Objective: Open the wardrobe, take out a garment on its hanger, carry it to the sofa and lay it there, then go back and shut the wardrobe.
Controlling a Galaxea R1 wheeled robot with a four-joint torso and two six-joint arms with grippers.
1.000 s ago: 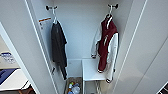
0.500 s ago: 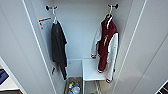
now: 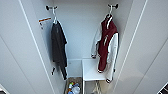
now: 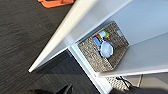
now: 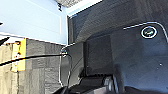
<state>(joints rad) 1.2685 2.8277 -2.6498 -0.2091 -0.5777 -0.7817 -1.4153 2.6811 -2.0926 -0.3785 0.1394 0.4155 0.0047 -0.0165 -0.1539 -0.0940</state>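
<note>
Where the wardrobe (image 3: 82,30) stands open, dark carpet (image 4: 22,45) meets its base and a woven basket (image 4: 105,47) of small items sits on the bottom shelf. Deeper in, the garment (image 3: 106,45) hangs by its hanger (image 3: 109,16) at the right corner, opposite a dark T-shirt (image 3: 58,46). Nothing inside has shifted since earlier. Both grippers are open.

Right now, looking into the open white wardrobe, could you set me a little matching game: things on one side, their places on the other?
Things:
1. dark red jacket with white sleeves
2. dark grey T-shirt
3. woven basket of colourful items
4. white shelf

Places:
A. low down, beside the shelf
B. hanging on the left hook
C. under the jacket
D. hanging on the right hook

Pairs: 1-D, 2-B, 3-A, 4-C
</note>
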